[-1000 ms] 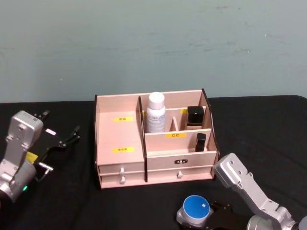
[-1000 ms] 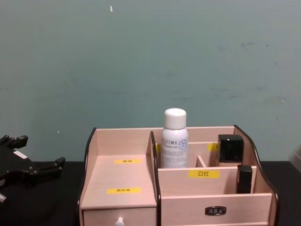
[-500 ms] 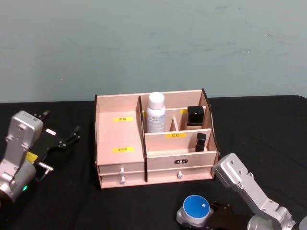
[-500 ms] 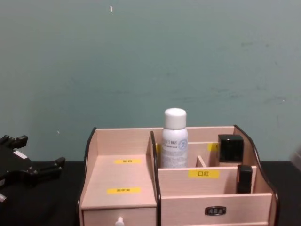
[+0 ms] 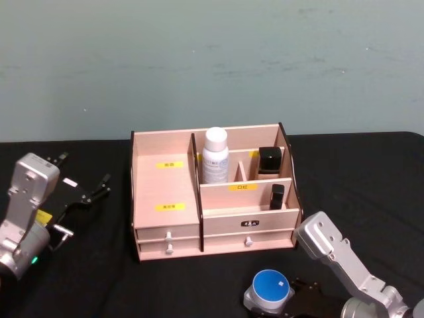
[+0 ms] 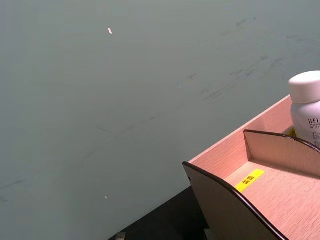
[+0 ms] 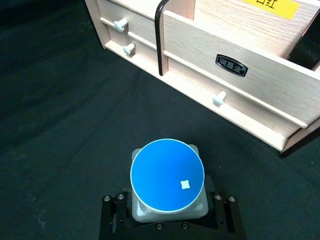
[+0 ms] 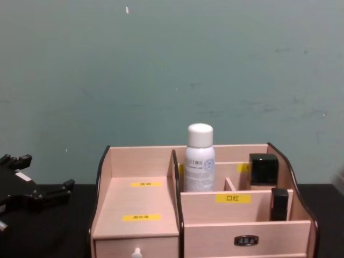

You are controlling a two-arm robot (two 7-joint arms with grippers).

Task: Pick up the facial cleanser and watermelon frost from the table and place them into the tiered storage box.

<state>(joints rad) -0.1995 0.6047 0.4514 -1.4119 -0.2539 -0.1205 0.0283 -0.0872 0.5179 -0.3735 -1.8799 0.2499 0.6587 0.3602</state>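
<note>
Black tabletop (image 5: 371, 172) is carrying the tiered storage box (image 5: 165, 189); before it my right gripper (image 7: 169, 214) is clamping a blue-lidded jar (image 7: 167, 175), my left gripper (image 5: 85, 173) hanging open alongside.

A black cloth-covered table (image 5: 371, 179) stretched across the front. A dull teal wall (image 5: 212, 59) rose behind it, marked with faint scuffs and one small white fleck (image 8: 127, 9) high up. A squat black container (image 5: 268, 161) stood upright in a rear right compartment. A slimmer black tube (image 5: 277, 196) stood upright one tier lower, just in front of it.
</note>
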